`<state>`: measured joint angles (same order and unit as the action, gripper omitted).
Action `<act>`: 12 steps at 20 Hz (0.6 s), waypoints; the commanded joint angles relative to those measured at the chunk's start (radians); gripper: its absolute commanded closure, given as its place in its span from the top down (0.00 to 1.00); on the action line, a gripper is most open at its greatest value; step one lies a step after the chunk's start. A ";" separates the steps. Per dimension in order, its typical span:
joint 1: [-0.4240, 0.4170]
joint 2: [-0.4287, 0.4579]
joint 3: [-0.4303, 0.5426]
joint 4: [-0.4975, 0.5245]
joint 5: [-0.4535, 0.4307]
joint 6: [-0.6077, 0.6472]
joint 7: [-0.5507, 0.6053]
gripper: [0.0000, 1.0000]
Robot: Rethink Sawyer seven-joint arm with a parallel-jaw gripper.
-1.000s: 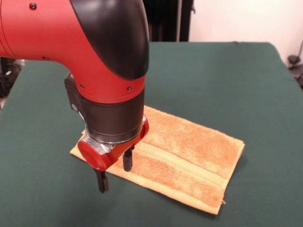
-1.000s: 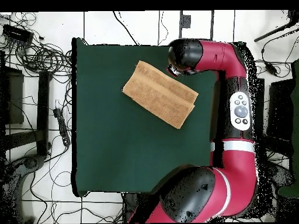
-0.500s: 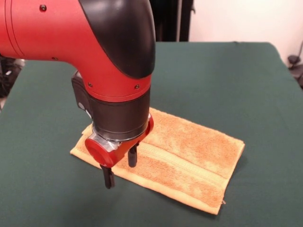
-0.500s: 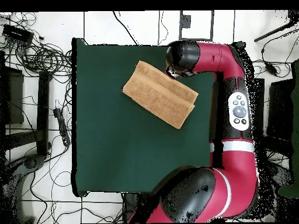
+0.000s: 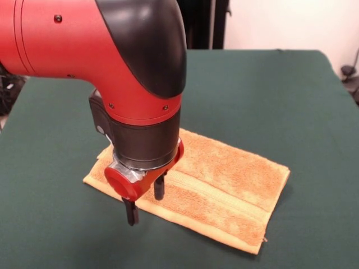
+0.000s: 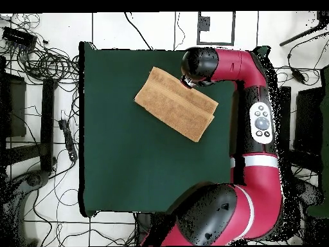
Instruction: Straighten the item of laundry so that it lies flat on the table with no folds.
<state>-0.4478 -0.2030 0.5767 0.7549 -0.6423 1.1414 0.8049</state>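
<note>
The item of laundry [image 5: 224, 185] is an orange-tan terry towel folded in half into a long strip, with a flat woven band running along it. It lies on the dark green table [image 5: 280, 95], slanting across the near middle. In the overhead view the towel [image 6: 173, 103] sits near the table's top edge. My gripper [image 5: 145, 203] hangs over the towel's near long edge toward its left end. It is open, with one finger [image 5: 159, 188] above the cloth and the other finger [image 5: 131, 213] at the towel's edge. Nothing is held. In the overhead view the arm's head [image 6: 199, 64] hides the gripper.
Green table cloth [image 6: 148, 167] stretches wide around the towel. Cables [image 6: 45, 58] and dark equipment lie on the floor beyond the table's left side in the overhead view. The arm's red links [image 6: 260, 122] run along the table's right side there.
The gripper has shifted slightly to the right along the towel's near edge in the front view. The towel has not moved.
</note>
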 commanded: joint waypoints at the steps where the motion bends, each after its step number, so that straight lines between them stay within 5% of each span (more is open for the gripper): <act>1: 0.027 0.050 0.022 0.107 -0.032 -0.074 -0.216 1.00; 12: 0.036 0.074 0.022 0.070 -0.045 -0.084 -0.222 1.00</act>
<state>-0.4479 -0.1975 0.5767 0.7547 -0.6520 1.0911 0.8049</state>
